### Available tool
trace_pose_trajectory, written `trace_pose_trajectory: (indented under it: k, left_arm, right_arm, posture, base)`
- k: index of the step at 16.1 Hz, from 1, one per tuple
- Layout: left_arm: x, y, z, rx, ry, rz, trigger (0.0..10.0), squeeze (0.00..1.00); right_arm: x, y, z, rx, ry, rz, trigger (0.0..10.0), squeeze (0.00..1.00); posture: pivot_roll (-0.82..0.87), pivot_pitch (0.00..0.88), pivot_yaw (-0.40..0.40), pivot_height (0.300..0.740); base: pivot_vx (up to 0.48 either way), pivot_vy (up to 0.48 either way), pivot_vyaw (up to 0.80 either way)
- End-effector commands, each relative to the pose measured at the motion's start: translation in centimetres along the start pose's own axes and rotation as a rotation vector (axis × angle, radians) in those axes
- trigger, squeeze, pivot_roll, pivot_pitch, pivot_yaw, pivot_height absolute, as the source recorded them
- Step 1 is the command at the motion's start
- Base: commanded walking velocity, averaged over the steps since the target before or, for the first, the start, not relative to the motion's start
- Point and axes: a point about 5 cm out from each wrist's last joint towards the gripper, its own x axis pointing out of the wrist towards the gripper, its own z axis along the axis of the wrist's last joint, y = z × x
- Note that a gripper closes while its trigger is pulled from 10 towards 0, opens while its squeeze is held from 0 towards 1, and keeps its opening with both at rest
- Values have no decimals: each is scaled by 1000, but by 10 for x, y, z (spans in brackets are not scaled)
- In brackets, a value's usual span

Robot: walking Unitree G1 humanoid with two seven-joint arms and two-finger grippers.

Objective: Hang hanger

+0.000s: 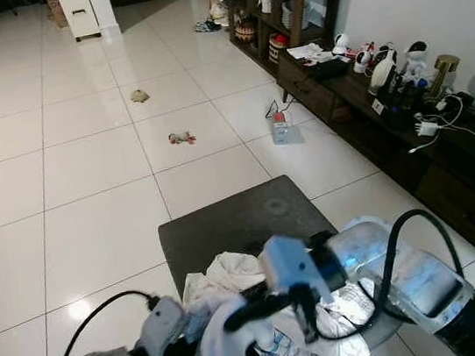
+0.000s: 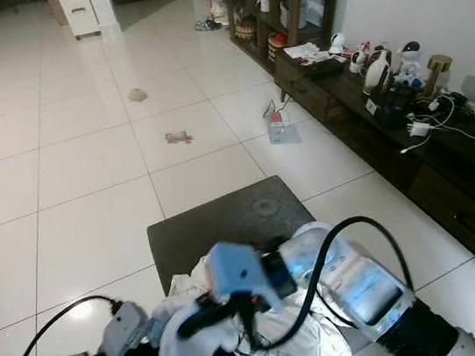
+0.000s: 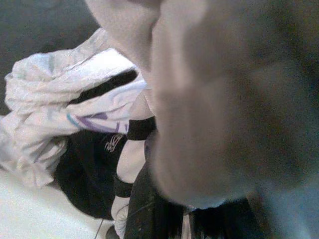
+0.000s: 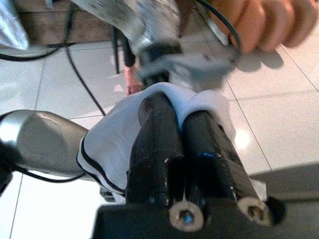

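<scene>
floor toys (image 1: 182, 137) | sideboard figurines (image 1: 416, 56) | power strip (image 1: 282, 127) on tiles

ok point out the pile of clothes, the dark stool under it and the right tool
pile of clothes (image 1: 234, 276), left eye view, white folds on top
dark stool (image 1: 234, 218), left eye view, bare seat
right tool (image 4: 180, 117), right wrist view, between its fingertips

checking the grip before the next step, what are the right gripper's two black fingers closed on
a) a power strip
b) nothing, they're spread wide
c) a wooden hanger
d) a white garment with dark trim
d: in the right wrist view the right gripper has its two black fingers side by side, pinching a fold of the white garment with dark trim.
</scene>
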Motion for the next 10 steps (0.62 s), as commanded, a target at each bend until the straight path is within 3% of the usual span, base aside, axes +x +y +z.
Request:
trace_pose_trajectory:
  k: [1,4,7,8,10]
  left_arm:
    - [-4,-1,0,12,12,12,0,0]
    - [-15,0,-3,-43,4,55,0,0]
    - [-23,2,-7,-40,56,99,0,0]
    - [-25,8,-8,-58,63,168,0,0]
    - [-23,11,-6,-81,43,212,0,0]
  right_arm:
    - [-8,-2,-6,19,2,-39,0,0]
    - [-21,-6,-32,99,77,-126,0,0]
    - [-23,-17,-71,199,207,-336,0,0]
    - [-26,-26,-90,275,303,-511,10000,0]
    - [-32,-30,-102,340,339,-607,10000,0]
  posture:
    - [32,113,-43,740]
    - [36,113,-39,740]
    - [46,114,-33,740]
    - [52,116,-29,740]
    - [53,118,-26,740]
  base:
    - [0,0,0]
    - [0,0,0]
    - [0,0,0]
    - [0,0,0]
    - [0,0,0]
